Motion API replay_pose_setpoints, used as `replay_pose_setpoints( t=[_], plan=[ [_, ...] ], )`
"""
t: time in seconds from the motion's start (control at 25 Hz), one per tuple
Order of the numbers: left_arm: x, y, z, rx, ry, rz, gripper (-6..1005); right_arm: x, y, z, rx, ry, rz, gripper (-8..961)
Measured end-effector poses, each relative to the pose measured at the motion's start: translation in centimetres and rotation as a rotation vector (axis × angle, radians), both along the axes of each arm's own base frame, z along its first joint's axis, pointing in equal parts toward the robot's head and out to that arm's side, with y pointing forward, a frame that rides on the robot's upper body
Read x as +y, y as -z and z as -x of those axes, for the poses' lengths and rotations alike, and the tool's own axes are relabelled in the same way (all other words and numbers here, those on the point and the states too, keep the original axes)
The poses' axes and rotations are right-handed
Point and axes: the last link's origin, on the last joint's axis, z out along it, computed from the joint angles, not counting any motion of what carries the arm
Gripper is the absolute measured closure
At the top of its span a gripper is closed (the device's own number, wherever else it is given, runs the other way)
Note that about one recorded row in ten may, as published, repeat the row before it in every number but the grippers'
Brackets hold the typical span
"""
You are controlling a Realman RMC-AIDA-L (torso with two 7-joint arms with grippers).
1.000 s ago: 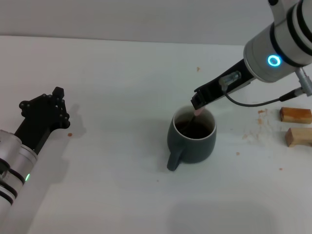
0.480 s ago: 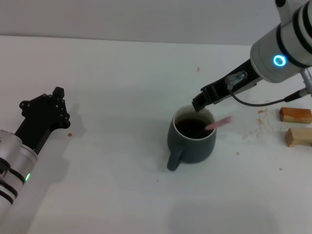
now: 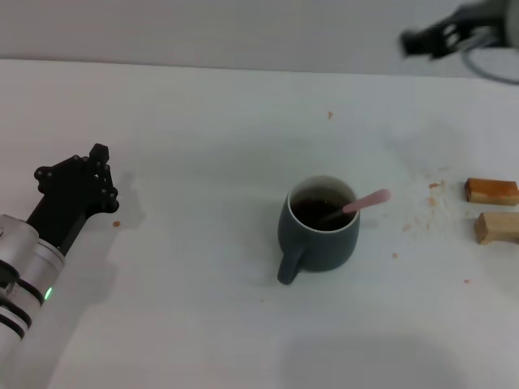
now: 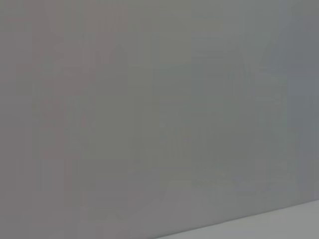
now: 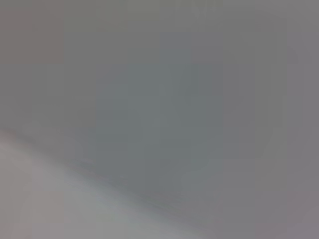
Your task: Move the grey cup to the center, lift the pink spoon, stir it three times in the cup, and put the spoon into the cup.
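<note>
Pink spoon (image 3: pixel 362 201) leaning in grey cup (image 3: pixel 319 235), right claw (image 3: pixel 426 37) away, opening unclear

A white table (image 3: pixel 203 146) with a cup, two wooden blocks and some crumbs.

A blue-grey cup (image 3: pixel 318 235) is set upright near the middle of the table, its handle turned toward the near edge. Two tan wooden blocks (image 3: pixel 492 207) are laid one behind the other at the right edge, well apart from the cup. Small brown crumbs (image 3: pixel 422 217) are scattered between cup and blocks.

One cup (image 3: pixel 318 235), one spoon (image 3: pixel 361 202) (two wooden blocks (image 3: pixel 491 191)).
</note>
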Motion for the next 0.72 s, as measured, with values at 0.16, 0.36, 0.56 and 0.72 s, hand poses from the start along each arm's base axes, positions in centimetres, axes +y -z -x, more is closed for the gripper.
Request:
replay_pose_setpoints(
  t=[0.16, 0.36, 0.56, 0.72],
  plan=[
    [0.1, 0.0, 0.0, 0.001, 0.001, 0.000, 1001, -1.1, -0.9, -1.6, -0.115, -0.224, -0.313, 299],
    [0.1, 0.0, -0.1, -0.001, -0.002, -0.002, 1001, -3.6, 0.1, -3.9, -0.142, -0.482, -0.437, 299],
    [0.2, 0.0, 0.0, 0.014, -0.008, -0.008, 1001, -4.1, 1.9, -8.0, -0.115, -0.540, -0.359, 299],
    [0.3, -0.2, 0.1, 0.013, -0.019, -0.019, 1001, -5.3, 3.3, -10.9, -0.128, -0.606, -0.289, 299]
  ],
)
